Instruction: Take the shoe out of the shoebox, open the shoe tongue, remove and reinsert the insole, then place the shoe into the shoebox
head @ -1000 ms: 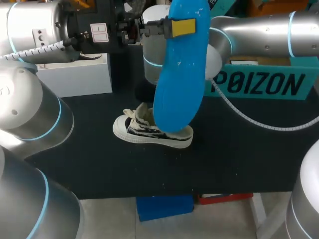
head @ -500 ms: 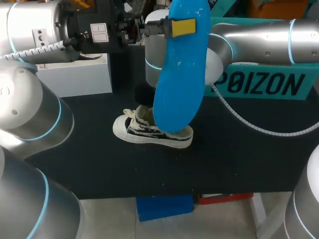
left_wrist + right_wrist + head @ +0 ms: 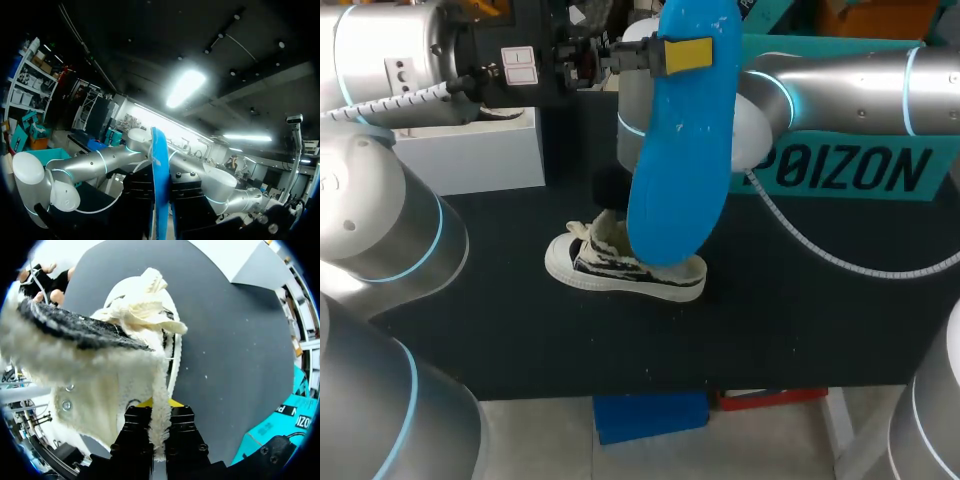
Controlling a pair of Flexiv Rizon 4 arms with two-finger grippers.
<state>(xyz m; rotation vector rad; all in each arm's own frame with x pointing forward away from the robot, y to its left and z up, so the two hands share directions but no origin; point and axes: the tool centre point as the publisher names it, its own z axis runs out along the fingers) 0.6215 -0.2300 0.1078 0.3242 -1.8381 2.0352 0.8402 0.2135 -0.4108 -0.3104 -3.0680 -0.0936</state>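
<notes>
Shoe (image 3: pixel 620 268) sat on its sole on the black table (image 3: pixel 800 320). It was white and black, with cream laces. It was outside the shoebox (image 3: pixel 850 170). The teal shoebox stood behind the shoe and off to its right side, well apart from it. A white box (image 3: pixel 470 150) stood behind the shoe on the other side, also apart from it.

The blue insole (image 3: pixel 680 150) was out of the shoe. It hung in the air above the shoe, long way up and down, with its low end in front of the shoe's far end in the head view. I could not tell if that end touched the shoe.

The left gripper (image 3: pixel 686 54) was high above the shoe and had hold of the insole near its top end. One yellow tip pressed flat on the front of the insole. The other finger was behind it, so the jaws were closed tight on the thin insole. From the left wrist, the insole (image 3: pixel 160 175) showed as a thin blue edge running out ahead of that gripper.

The right arm (image 3: pixel 840 85) came in over the shoebox and went down behind the insole to the shoe. From the right wrist, the right gripper (image 3: pixel 154 440) was right over the shoe (image 3: pixel 150 315). Its two black fingers were almost together, pinching a frayed cream strip at the edge of the tongue (image 3: pixel 85 365). The tongue was pulled up and back from the laces.
</notes>
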